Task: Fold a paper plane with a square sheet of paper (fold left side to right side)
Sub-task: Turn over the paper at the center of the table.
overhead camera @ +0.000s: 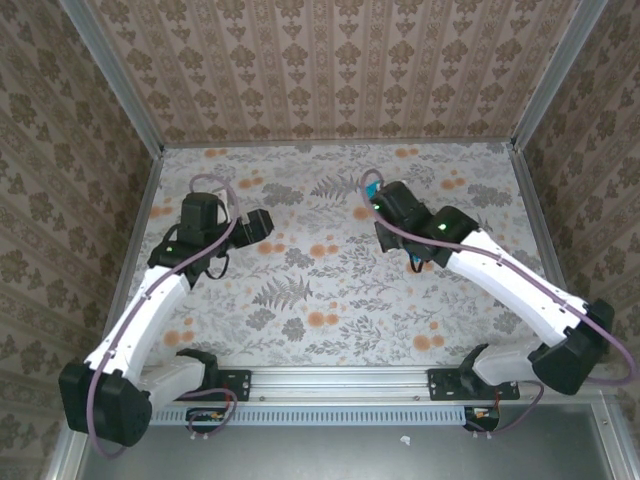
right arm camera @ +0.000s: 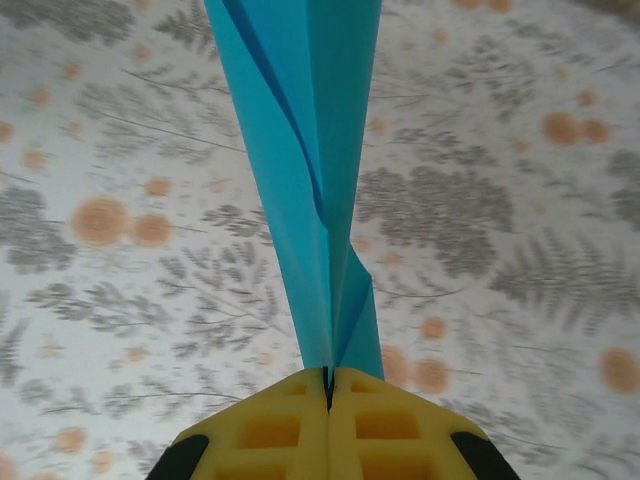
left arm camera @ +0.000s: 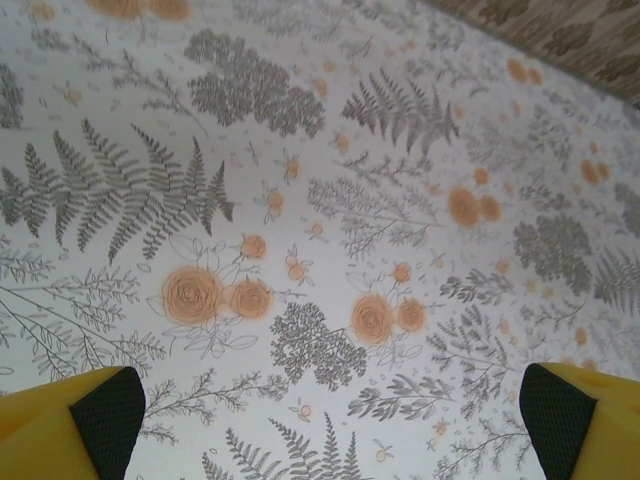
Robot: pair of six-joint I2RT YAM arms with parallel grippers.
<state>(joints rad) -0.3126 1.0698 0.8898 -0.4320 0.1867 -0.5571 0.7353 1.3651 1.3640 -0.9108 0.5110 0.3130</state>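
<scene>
One narrow, sharply creased dart of bright cyan-blue paper (right arm camera: 310, 170) juts from the right pincer (right arm camera: 328, 378), whose ribbed yellow pads are clenched on its folded end above the flower-and-fern-printed worktop (right arm camera: 520, 230). The left pincer (left arm camera: 335, 415) hangs released, spread wide.

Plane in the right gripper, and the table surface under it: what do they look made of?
The plane looks like thin cyan paper with a matte finish, going by its sharp creases and a small buckle near the right gripper, which is shut on it. The table surface is a flat floral print, probably a paper or vinyl sheet. It looks matte with no glare, but the material stays uncertain.
</scene>
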